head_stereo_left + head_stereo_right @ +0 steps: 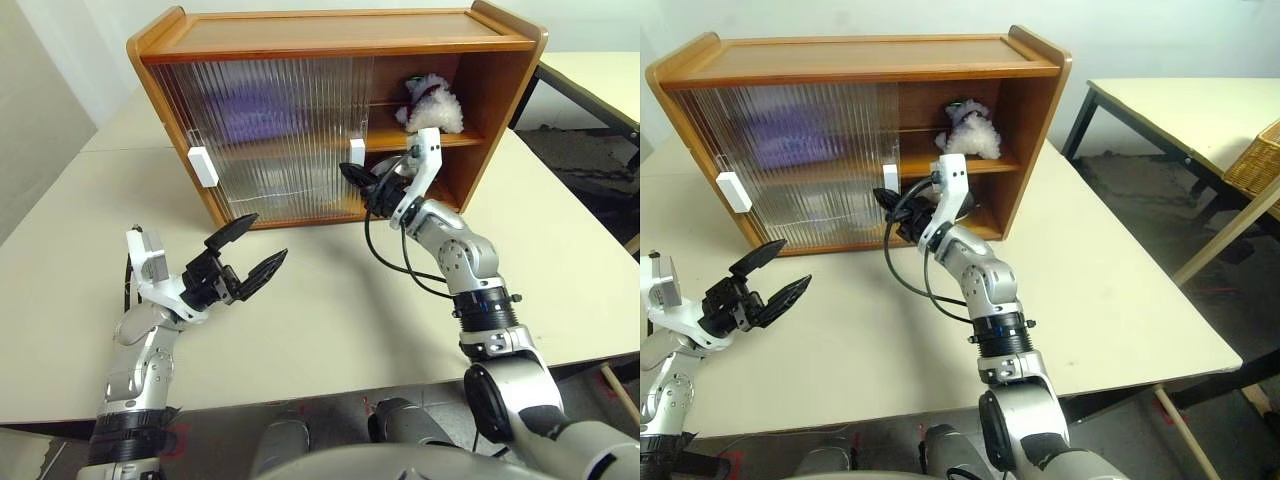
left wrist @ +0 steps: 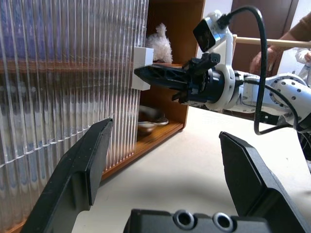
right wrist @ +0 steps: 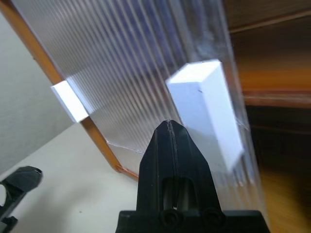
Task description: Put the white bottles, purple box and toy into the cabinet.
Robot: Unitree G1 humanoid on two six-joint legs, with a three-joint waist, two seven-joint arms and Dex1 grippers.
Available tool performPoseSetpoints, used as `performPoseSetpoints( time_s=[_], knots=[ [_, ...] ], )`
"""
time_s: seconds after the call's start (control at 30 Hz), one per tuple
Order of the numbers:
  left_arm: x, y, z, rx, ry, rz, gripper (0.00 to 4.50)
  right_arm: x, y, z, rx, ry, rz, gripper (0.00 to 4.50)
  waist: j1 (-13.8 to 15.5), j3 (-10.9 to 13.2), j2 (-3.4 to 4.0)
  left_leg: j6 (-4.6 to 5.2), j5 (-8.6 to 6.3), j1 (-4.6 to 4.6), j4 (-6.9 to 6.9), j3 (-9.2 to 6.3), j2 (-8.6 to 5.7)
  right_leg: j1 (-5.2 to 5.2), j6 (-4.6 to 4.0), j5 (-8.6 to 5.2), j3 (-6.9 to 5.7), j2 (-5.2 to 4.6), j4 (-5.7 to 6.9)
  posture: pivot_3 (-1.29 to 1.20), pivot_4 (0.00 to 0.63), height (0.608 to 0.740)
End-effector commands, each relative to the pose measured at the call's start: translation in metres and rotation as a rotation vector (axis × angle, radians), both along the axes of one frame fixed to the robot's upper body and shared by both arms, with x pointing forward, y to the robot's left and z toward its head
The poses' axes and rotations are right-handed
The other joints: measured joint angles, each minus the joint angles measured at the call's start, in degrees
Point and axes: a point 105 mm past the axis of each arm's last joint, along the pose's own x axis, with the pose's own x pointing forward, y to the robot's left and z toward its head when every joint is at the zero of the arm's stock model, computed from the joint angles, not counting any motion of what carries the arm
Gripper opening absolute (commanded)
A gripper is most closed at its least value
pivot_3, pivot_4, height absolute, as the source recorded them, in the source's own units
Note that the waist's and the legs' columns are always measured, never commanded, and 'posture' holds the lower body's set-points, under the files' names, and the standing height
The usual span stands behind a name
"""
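1. The left gripper (image 1: 247, 258) hovered over the pale table (image 1: 330, 320) in front of the cabinet's left half, its two black fingers spread wide and holding nothing.
2. The cabinet (image 1: 330, 45) stood on the table with its long axis running left to right and its open front facing the robot. Ribbed translucent sliding doors (image 1: 270, 130) covered the left and middle; the right end stood open.
3. A purple shape, blurred, showed behind the doors on the upper shelf; no writing could be read on it.
4. The right gripper (image 1: 352, 176), fingers pressed together and empty, pointed at the white handle (image 1: 357, 152) on the door's right edge, its tip just beside it; contact could not be told.
5. The toy (image 1: 432, 102) sat on the upper shelf in the open right end.
6. A steel bowl (image 2: 148, 126) lay on the lower shelf.
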Motion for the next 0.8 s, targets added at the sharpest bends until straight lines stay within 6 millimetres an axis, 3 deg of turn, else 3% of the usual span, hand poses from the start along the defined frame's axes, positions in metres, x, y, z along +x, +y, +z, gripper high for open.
performPoseSetpoints(
  time_s=[0.03,0.27,0.43,0.7,0.8],
  knots=[
    [-0.001,-0.004,0.001,0.005,-0.007,-0.010,4.50,0.004,-0.012,0.000,0.006,-0.003,-0.049,0.03,-0.04,0.00,0.00,0.00,0.00,0.00,0.01,0.00,0.00,0.01,0.01,0.01,0.00,0.00,0.00,-0.12,0.002,0.740],
    [0.000,-0.003,0.001,0.005,-0.005,-0.008,4.50,0.007,-0.016,0.000,-0.006,-0.008,-0.059,0.03,-0.05,-0.01,0.00,0.04,0.07,0.03,0.07,-0.01,-0.01,0.02,0.02,0.10,0.00,0.00,0.00,-0.11,0.006,0.740],
    [-0.001,-0.001,0.001,0.005,-0.003,0.001,4.50,-0.004,0.001,0.008,0.036,-0.020,0.037,0.03,-0.09,-0.01,0.00,0.05,0.09,0.05,0.07,-0.01,-0.01,0.04,0.00,0.13,0.00,0.01,0.01,-0.11,0.011,0.740],
    [-0.002,0.000,0.000,0.002,-0.001,0.007,4.50,0.007,0.009,0.006,0.007,-0.041,-0.019,0.03,-0.07,0.00,0.01,0.05,0.09,0.04,0.00,-0.03,0.02,-0.03,-0.01,0.12,0.01,-0.03,0.01,-0.10,0.015,0.740],
    [-0.001,-0.001,0.001,0.004,-0.004,0.004,4.50,0.016,0.002,0.000,-0.023,-0.039,-0.079,0.03,0.01,0.00,0.01,0.05,0.09,0.04,-0.01,-0.07,0.02,-0.16,-0.03,0.12,0.00,-0.14,0.00,-0.09,0.018,0.740]
  ],
)
